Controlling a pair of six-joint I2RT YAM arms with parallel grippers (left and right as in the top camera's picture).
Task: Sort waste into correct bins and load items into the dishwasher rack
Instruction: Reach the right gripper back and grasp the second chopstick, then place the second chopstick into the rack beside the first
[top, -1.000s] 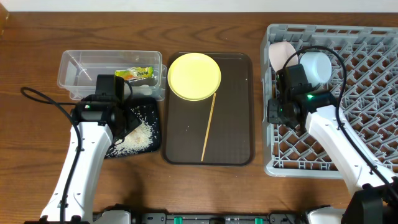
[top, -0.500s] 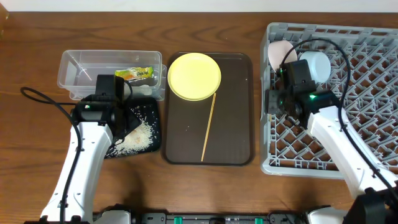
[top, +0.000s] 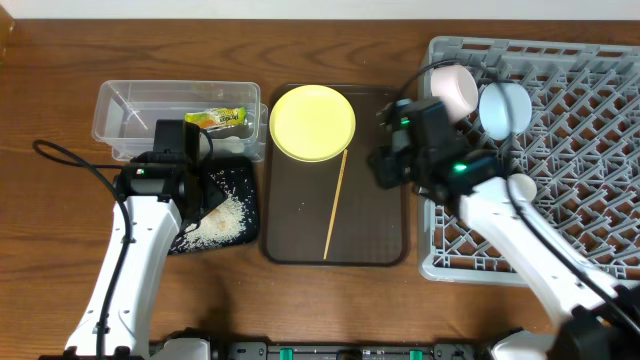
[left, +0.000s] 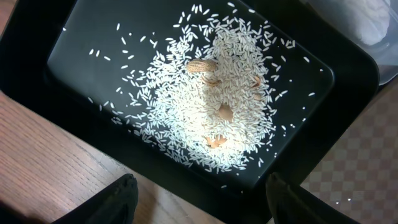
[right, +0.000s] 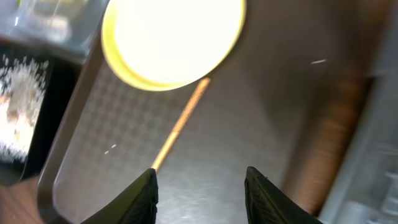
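Note:
The yellow plate (top: 312, 122) lies at the back of the brown serving tray (top: 375, 235), a wooden chopstick (top: 335, 205) beside it; both show in the right wrist view, plate (right: 174, 37) and chopstick (right: 180, 124). My right gripper (right: 200, 186) is open and empty above the tray's right side. My left gripper (left: 199, 199) is open over the black tray (left: 37, 68) holding rice scraps (left: 217, 106). The yellow-green wrapper (top: 218, 119) lies in the clear tub (top: 115, 110). The pinkish bowl (top: 452, 88) and light blue bowl (top: 503, 108) stand in the grey rack (top: 580, 180).
The black tray (top: 248, 215) sits just in front of the clear tub, left of the serving tray. A few brown nut-like bits (left: 202, 65) lie among the rice. The rack stands close against the serving tray's right edge. Wooden tabletop (top: 60, 250) surrounds everything.
My right arm has swung left out of the rack to above the serving tray's right side. The two bowls stay in the rack. The left arm has not moved.

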